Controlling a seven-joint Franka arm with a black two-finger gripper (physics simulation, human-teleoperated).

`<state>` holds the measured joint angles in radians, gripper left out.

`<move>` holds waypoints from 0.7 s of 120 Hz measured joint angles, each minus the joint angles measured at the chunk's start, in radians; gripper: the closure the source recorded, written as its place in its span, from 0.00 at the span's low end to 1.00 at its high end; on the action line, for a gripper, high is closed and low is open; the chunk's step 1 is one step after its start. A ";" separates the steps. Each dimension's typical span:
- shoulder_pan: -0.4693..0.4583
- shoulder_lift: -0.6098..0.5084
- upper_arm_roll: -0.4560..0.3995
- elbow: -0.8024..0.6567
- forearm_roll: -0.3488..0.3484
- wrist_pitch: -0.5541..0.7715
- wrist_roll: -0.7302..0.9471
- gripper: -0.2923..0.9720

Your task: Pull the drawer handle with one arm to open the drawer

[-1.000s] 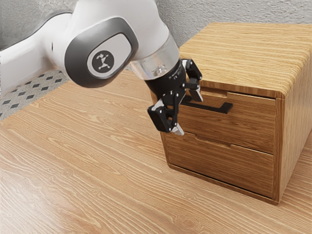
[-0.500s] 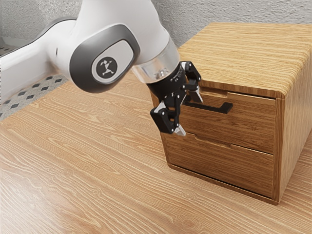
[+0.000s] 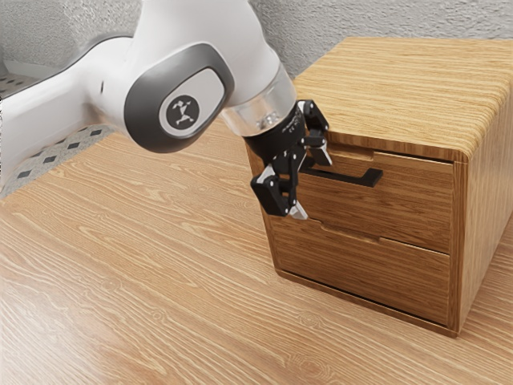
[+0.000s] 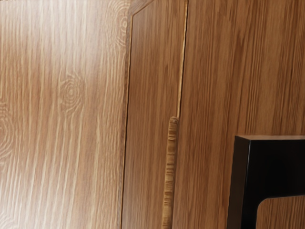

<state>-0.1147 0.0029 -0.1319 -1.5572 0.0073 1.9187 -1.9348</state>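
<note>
We are lining up the grasp: our gripper (image 3: 300, 174) sits wide open at the handle (image 3: 353, 175) (upper drawer (image 3: 405, 204) of 2). Next we clamp and pull.

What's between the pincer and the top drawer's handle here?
Nothing. In the exterior view the open pincer sits at the end of the black handle nearest the arm, with no object between them, just bare drawer front behind.

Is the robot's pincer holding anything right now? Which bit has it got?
Nothing yet. The pincer is open at the end of the top drawer's black handle, one finger above the bar and one below, not squeezing it.
</note>
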 joint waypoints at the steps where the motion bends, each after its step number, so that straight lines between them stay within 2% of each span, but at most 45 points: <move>1: 0.000 0.001 0.000 0.000 0.000 0.000 0.000 0.23; 30: -0.019 0.007 0.019 -0.006 -0.001 0.005 -0.008 0.23; 56: -0.003 -0.015 0.000 -0.032 0.002 0.008 -0.011 0.23; 84: -0.002 -0.023 -0.002 -0.037 0.003 0.005 -0.012 0.34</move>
<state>-0.1171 -0.0200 -0.1335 -1.5941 0.0105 1.9236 -1.9467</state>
